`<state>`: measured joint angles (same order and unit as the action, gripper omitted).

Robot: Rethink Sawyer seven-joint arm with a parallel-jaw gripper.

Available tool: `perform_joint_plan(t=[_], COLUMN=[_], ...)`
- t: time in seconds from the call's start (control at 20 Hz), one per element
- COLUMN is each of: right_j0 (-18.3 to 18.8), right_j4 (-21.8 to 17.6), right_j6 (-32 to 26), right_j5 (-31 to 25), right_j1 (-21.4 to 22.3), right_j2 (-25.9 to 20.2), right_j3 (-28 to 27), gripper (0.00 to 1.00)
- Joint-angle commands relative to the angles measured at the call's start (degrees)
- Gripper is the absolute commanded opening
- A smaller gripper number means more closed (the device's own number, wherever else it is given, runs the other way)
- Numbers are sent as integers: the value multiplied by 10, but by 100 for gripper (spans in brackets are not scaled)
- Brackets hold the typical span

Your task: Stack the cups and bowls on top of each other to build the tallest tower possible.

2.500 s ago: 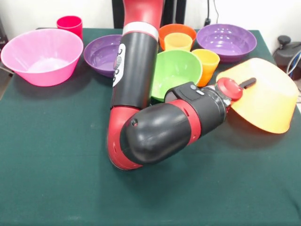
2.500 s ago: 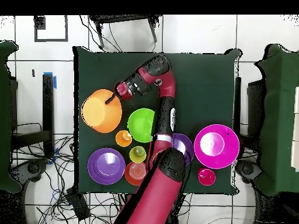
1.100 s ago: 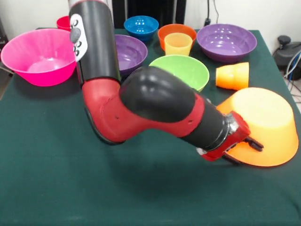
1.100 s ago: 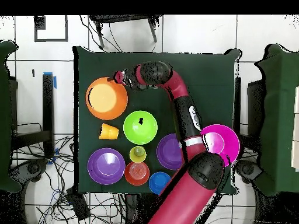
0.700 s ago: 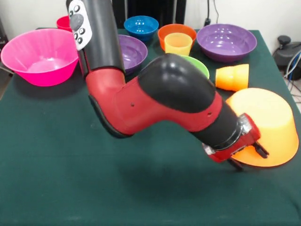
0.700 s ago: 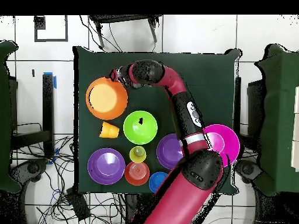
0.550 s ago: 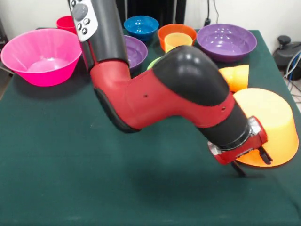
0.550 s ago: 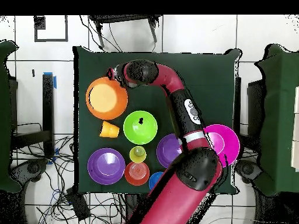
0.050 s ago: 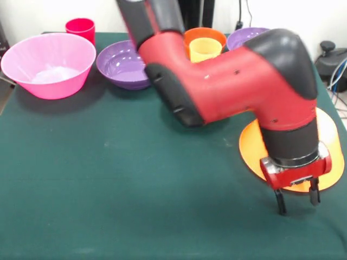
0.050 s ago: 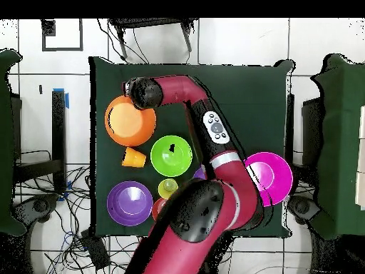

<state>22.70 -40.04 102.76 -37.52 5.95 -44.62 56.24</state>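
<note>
Swinging off the big orange bowl (image 9: 331,157), the gripper (image 9: 296,202) has gone from pointing sideways at the bowl's wall to hanging straight down at its rim, on the side toward the counter's (image 9: 108,189) camera-facing edge in the front view. Its two fingers (image 9: 280,203) stand apart with nothing between them, tips low over the green cloth.

That bowl now lies upside down with its flat bottom up, near one side edge of the counter, where earlier it was tipped on its side. The orange cup (image 10: 130,158), which had been upright, lies toppled just beside it in the overhead view, between it and the green bowl (image 10: 171,155).

By my reading, the inverted bowl makes a broad base for a tower, but the fallen cup will have to be picked up again. Other pieces sit unstacked toward the robot's edge:
- pink bowl (image 9: 49,64)
- purple bowl (image 9: 122,62)
- red cup (image 9: 80,27)
- pale yellow cup (image 9: 205,49), just in front of the orange-red bowl (image 9: 203,34)
</note>
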Motion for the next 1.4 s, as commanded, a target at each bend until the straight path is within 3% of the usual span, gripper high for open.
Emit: perform_joint_plan(t=[0.05,0.45,0.8,1.05,1.2,1.4], right_j0=[-79,-158,-229,-242,-252,-285], right_j4=[-94,-27,7,21,49,87], right_j6=[202,299,391,375,360,415], right_j5=[41,16,60,77,53,47], right_j1=[56,117,82,13,-26,-1], right_j2=[221,275,299,277,248,274], right_j3=[74,107,73,-39,-99,-68], gripper=[100,100,100,100,100,100])
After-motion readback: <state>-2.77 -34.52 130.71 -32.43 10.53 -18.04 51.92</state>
